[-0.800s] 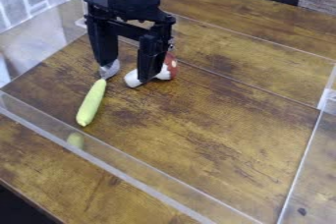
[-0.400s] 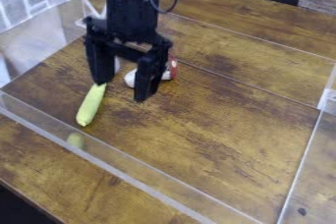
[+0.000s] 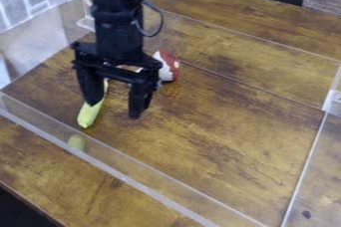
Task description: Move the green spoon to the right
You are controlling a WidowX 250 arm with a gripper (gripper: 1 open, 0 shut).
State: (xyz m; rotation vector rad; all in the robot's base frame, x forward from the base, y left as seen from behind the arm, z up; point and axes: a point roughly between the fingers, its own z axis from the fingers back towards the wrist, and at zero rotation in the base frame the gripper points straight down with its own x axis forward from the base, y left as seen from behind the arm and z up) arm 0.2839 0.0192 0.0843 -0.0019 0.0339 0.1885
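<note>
The green spoon (image 3: 90, 113) lies on the wooden table (image 3: 226, 121) at the left, its yellow-green handle showing below the gripper's left finger; its silver bowl is hidden behind the gripper. My gripper (image 3: 112, 104) hangs open just above the spoon, its two black fingers (image 3: 138, 100) pointing down and spread wide, the left finger over the spoon's upper end. Nothing is held between them. A white mushroom toy with a red cap (image 3: 163, 67) lies just behind and to the right of the gripper, partly hidden.
A clear plastic wall (image 3: 147, 176) runs along the front of the table and another stands at the right side (image 3: 320, 141). White bars stand at the far left. Bare wood lies to the right of the gripper.
The gripper has moved toward the front left and lower, from over the mushroom toy to over the spoon. It stayed open. The spoon has not moved.
</note>
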